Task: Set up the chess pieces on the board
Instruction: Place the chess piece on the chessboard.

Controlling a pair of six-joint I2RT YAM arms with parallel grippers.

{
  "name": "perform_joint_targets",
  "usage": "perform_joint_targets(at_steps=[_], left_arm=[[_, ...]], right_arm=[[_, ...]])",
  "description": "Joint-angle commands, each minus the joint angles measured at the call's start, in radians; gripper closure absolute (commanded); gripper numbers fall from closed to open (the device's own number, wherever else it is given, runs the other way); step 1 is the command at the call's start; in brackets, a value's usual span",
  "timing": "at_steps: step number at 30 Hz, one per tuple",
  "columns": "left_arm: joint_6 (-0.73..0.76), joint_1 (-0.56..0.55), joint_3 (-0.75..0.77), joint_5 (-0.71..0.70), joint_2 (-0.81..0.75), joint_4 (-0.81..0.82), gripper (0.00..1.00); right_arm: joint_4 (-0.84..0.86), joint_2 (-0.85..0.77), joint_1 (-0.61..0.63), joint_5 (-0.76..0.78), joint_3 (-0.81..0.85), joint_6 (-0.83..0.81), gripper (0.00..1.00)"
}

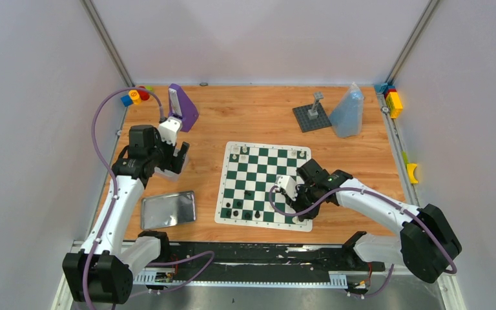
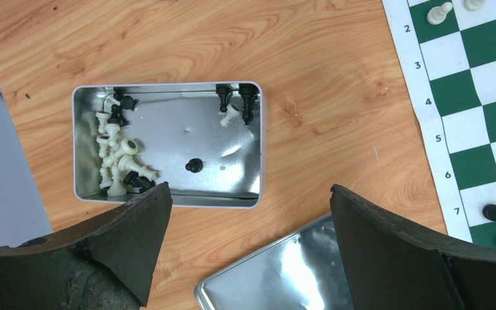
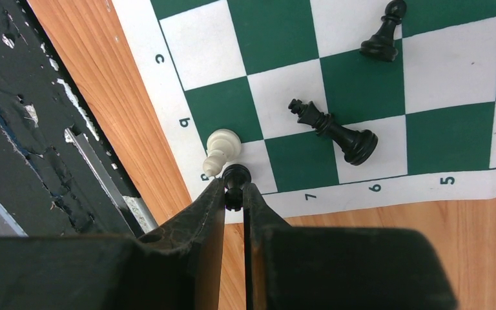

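Bright, even light falls from above on my counter (image 1: 258, 110); shadows are short and soft. Left of the board (image 1: 263, 184), the tin lid (image 1: 168, 209) and open tin (image 2: 219, 129) throw white glare. My right claw (image 3: 234, 190) looms dark, its near part out of focus, over the board's sharp squares.

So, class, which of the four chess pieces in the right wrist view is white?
The pawn beside the tips of the right gripper, at the board edge; the other three, including its pinched piece, are black.
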Motion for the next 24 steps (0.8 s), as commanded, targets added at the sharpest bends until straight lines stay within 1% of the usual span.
perform_joint_targets(at_steps=[1,3,5,6,7,9,12,16,24], left_arm=[[0.013,0.011,0.001,0.003,-0.004,0.022,0.00],[0.013,0.010,0.001,0.003,-0.004,0.022,0.00],[0.013,0.010,0.001,0.003,-0.004,0.022,0.00],[0.014,0.010,0.001,0.003,-0.005,0.022,0.00],[0.014,0.010,0.001,0.003,-0.004,0.022,0.00],[0.014,0.010,-0.001,0.004,-0.005,0.021,0.00],[0.015,0.010,-0.001,0.004,-0.006,0.022,0.00],[0.015,0.010,-0.001,0.005,-0.004,0.022,0.00],[0.016,0.010,-0.002,0.005,-0.004,0.024,0.00]], right_arm=[[0.018,-0.023,0.005,-0.016,0.001,-0.015,0.96],[0.018,-0.019,0.005,-0.016,0.001,-0.013,0.93],[0.020,-0.015,0.004,-0.016,0.001,-0.012,0.87],[0.021,-0.013,0.005,-0.016,0.000,-0.010,0.83],[0.022,-0.012,0.005,-0.014,-0.001,-0.011,0.77],[0.021,-0.010,0.005,-0.011,0.001,-0.008,0.67],[0.022,-0.018,0.005,-0.011,0.003,-0.006,0.57],[0.017,-0.034,0.005,-0.009,0.020,0.000,0.52],[-0.020,-0.054,0.007,-0.069,0.073,-0.005,0.50]])
